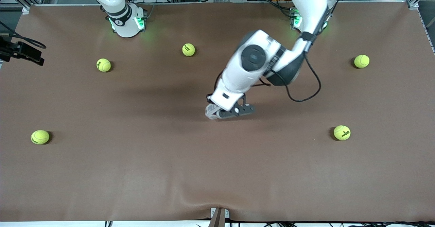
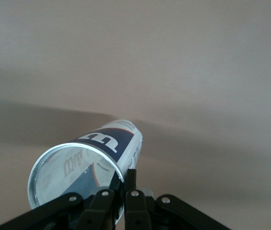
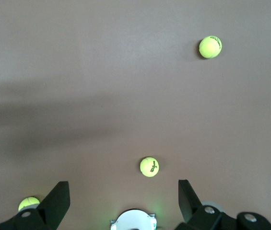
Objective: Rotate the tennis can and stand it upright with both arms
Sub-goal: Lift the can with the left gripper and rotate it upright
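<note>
The tennis can (image 2: 94,158) wears a white, navy and red label with a large white "W" logo, and smaller print on its side is too blurred to read. The left gripper (image 2: 118,194) has its jaws clenched on the can's silvery rim, holding it tilted in the air over the middle of the brown worktop (image 1: 136,172), its body pointing away from the jaws. The right gripper (image 3: 123,201) waits high over its own end of the worktop, jaws spread wide and gripping nothing, above scattered tennis balls (image 3: 149,166).
</note>
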